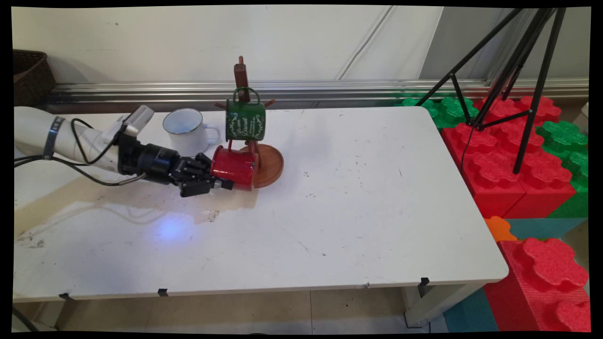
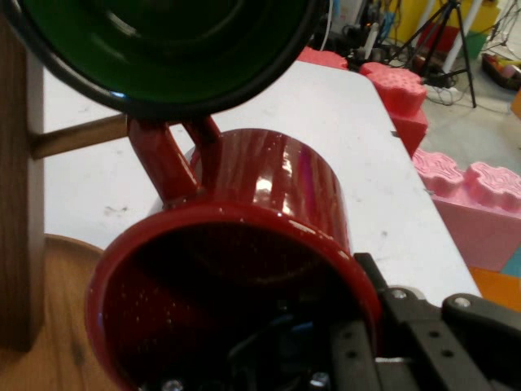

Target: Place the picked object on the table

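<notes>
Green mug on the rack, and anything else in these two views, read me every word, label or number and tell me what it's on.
Green mug: white script lettering inside a leafy wreath, too small to read in the main view; in the hand view only its dark inside shows.
Red mug held by the end effector: no text visible.
White mug: no text visible.
Wooden rack: none.

- The main view looks down from above the table's (image 1: 358,207) near side toward the back wall.
- The hand view sits close behind the red mug (image 2: 244,269), which both views share (image 1: 234,165).
</notes>
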`<state>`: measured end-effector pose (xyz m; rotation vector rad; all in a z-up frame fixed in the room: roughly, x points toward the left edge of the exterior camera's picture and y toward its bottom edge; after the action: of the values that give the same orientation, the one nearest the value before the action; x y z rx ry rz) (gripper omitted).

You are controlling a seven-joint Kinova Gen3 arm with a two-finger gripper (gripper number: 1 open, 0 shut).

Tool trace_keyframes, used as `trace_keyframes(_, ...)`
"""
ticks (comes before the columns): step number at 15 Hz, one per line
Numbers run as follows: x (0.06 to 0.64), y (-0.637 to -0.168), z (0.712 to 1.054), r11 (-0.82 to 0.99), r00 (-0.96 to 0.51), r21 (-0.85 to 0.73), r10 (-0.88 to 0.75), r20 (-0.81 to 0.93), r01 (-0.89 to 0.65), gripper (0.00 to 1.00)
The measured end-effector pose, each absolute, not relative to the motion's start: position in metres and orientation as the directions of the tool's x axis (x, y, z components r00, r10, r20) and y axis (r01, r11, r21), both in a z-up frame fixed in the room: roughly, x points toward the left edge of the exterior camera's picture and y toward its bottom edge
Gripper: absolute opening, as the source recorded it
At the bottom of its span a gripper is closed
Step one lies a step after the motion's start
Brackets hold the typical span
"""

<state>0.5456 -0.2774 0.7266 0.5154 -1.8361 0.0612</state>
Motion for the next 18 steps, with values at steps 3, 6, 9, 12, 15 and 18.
trace_keyframes(3, 0.547, -0.270, 0.730, 0.909, -0.241, 0.214, -0.311, 0.919, -0.357, 0.00)
trace_keyframes(6, 0.550, -0.262, 0.734, 0.914, -0.247, 0.214, -0.309, 0.918, -0.344, 0.00)
trace_keyframes(9, 0.554, -0.255, 0.737, 0.921, -0.260, 0.212, -0.303, 0.917, -0.328, 0.00)
trace_keyframes(12, 0.562, -0.248, 0.742, 0.927, -0.280, 0.203, -0.295, 0.913, -0.314, 0.00)
trace_keyframes(15, 0.575, -0.241, 0.748, 0.935, -0.314, 0.183, -0.279, 0.907, -0.302, 0.00)
trace_keyframes(18, 0.586, -0.239, 0.755, 0.940, -0.340, 0.161, -0.263, 0.903, -0.301, 0.00)
